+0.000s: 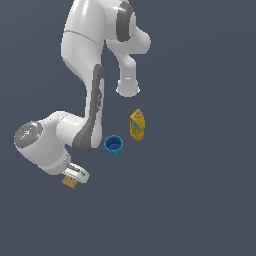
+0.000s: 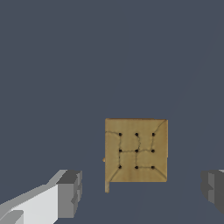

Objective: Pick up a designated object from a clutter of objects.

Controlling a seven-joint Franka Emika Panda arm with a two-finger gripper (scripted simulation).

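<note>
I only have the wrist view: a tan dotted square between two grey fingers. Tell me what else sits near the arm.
Observer: In the exterior view a small blue cup stands to the exterior view's right of the gripper.
Operator: Report anything beyond the cup.
Observer: A yellow mustard bottle stands upright just past it, apart from the cup.
Operator: Confirm the gripper's place over the tan dotted square.
Observer: It hangs directly over the square, low, jaws open; contact cannot be judged.
</note>
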